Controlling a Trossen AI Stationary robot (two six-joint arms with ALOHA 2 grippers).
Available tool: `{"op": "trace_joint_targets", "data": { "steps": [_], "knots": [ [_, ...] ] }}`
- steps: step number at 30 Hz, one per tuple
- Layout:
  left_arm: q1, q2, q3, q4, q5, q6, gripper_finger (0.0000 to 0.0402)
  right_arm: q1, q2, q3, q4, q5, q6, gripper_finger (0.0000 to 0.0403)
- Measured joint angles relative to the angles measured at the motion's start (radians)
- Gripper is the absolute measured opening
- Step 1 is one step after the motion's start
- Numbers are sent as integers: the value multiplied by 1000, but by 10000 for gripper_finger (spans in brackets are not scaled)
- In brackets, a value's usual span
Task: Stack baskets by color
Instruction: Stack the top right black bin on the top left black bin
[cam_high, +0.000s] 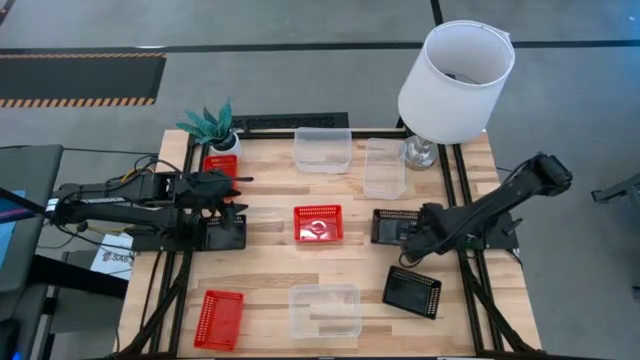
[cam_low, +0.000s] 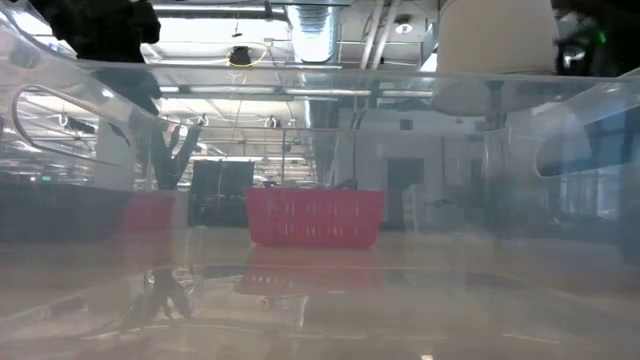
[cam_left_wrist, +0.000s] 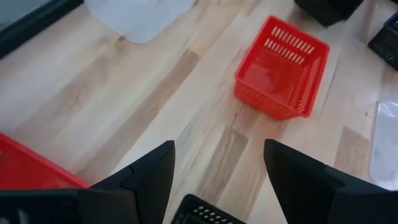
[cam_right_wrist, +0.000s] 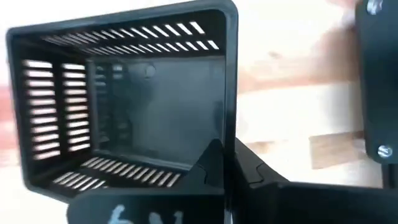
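My right gripper is shut on a black mesh basket right of centre. A second black basket lies nearer the front edge. My left gripper hangs open at the left, above the edge of a third black basket, touching nothing. Red baskets rest on their bottoms at the centre, the near left and by the plant. Clear baskets sit at the far middle, beside it to the right and at the near middle. My right gripper grips the black basket's wall at its right end, with one finger inside the basket and one outside. The fingers slant down from the table's right. Whether the basket's bottom is still on the table, I cannot tell.
A white lampshade on a glass foot stands at the far right, close to the clear basket there. A small green plant stands at the far left. Bare wood lies between the centre red basket and the front row.
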Motion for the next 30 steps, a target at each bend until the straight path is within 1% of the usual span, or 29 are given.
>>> {"op": "trace_joint_targets", "data": {
  "steps": [4,8,11,15,18,21,23,26,30],
  "knots": [
    [0,0,0,93,-9,50,233,-6,-11,129,-59,117,-27,6],
    [0,-1,0,182,21,68,233,-52,31,259,-39,191,-142,6],
    [0,-25,6,237,34,-2,233,-122,113,354,61,201,-302,6],
    [1,-62,68,255,-60,-54,233,-206,249,479,294,198,-518,6],
    [1,-78,142,260,-116,9,233,-261,349,563,465,158,-663,5],
    [1,-78,217,262,-106,87,233,-309,448,623,643,84,-780,5],
    [1,-78,253,258,-90,114,233,-335,522,654,812,11,-839,5],
    [1,-80,280,261,-83,121,233,-364,635,706,1013,-93,-904,5],
    [1,-94,288,260,-82,89,233,-387,780,819,1137,-205,-964,5]
  ]
}}
